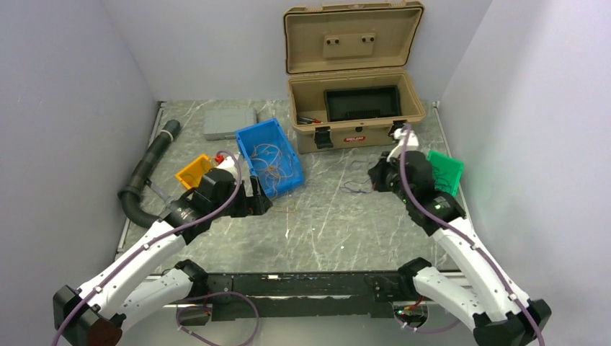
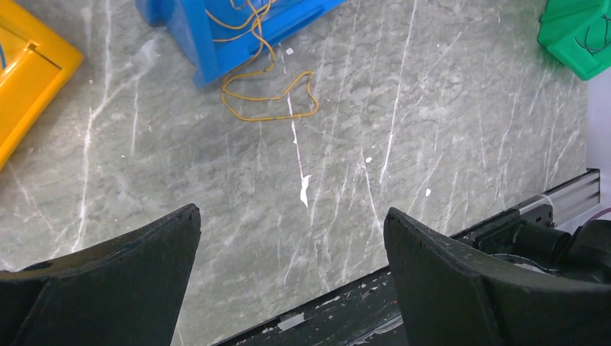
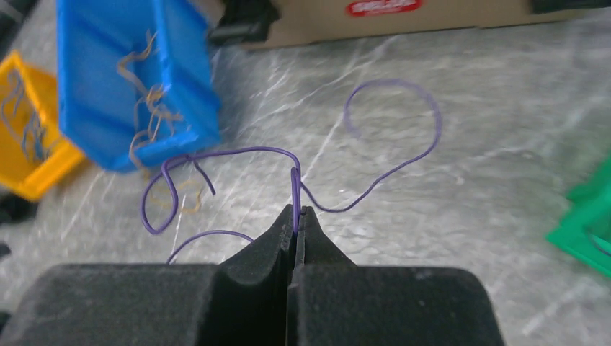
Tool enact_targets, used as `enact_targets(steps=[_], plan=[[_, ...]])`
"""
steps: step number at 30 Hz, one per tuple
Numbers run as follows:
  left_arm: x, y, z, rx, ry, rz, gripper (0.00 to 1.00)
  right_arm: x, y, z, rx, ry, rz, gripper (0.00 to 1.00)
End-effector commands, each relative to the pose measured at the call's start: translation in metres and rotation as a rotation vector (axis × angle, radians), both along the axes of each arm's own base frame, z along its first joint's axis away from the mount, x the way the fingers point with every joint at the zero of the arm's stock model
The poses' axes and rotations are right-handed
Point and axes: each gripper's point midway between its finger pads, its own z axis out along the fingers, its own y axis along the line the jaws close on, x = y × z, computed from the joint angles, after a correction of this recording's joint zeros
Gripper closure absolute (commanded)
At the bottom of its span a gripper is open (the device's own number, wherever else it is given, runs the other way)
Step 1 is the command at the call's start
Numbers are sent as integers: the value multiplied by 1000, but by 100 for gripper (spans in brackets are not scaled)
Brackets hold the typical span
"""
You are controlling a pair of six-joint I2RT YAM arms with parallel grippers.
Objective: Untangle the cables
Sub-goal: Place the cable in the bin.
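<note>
Right now my right hand (image 3: 297,213) is pinched fully shut on a purple cable (image 3: 294,189). The strand stands up between the fingertips at the centre of the right wrist view. From the pinch it arcs off to the left into a narrow loop. To the upper right it curls into a bigger open ring over the grey worktop (image 3: 504,158).

The blue bin (image 3: 94,108) sits at the upper left of that view, the yellow bin (image 3: 29,144) at the far left edge and the green bin (image 3: 587,223) at the right edge.

Meanwhile my left hand (image 2: 292,215) is spread wide and holds nothing, hovering above the worktop. At the upper middle of its view, orange cables (image 2: 268,118) spill out of the blue bin, and one lies in a loop just beside it.
</note>
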Motion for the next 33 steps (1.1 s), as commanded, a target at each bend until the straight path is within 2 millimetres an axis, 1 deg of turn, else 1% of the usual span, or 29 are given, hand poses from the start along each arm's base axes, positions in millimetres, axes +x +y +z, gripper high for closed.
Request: enact_targets(steps=[1,4,7,10,12,15,17,20,22,26,27,28,30,33], plan=[[5,-13,9,-48,-36,-52,1,-2,-56,35,-12,37,-240,100],[5,-18,9,-60,-33,-71,0,6,-101,48,-34,58,-439,100],[5,-23,10,-73,-30,-93,1,13,-145,55,-26,82,-620,100],[5,-27,11,-80,-27,-109,1,14,-190,60,-7,88,-785,100],[5,-29,12,-80,-25,-121,1,18,-211,60,17,101,-851,100],[6,-31,10,-75,-17,-136,1,27,-229,54,102,123,-881,100],[6,-33,8,-73,-8,-147,1,34,-238,45,185,146,-886,100],[6,-36,7,-76,3,-163,1,49,-245,32,261,159,-893,100],[5,-38,6,-76,9,-173,1,59,-250,19,296,169,-914,100],[5,-38,7,-60,15,-188,1,79,-264,-23,342,238,-965,100],[4,-37,7,-56,16,-190,1,81,-270,-34,333,250,-990,100],[4,-37,7,-53,16,-191,1,84,-274,-41,330,251,-1013,100],[2,-35,6,-47,19,-191,1,83,-288,-60,294,265,-1081,100],[2,-34,2,-40,22,-186,1,76,-303,-91,239,315,-1178,100]])
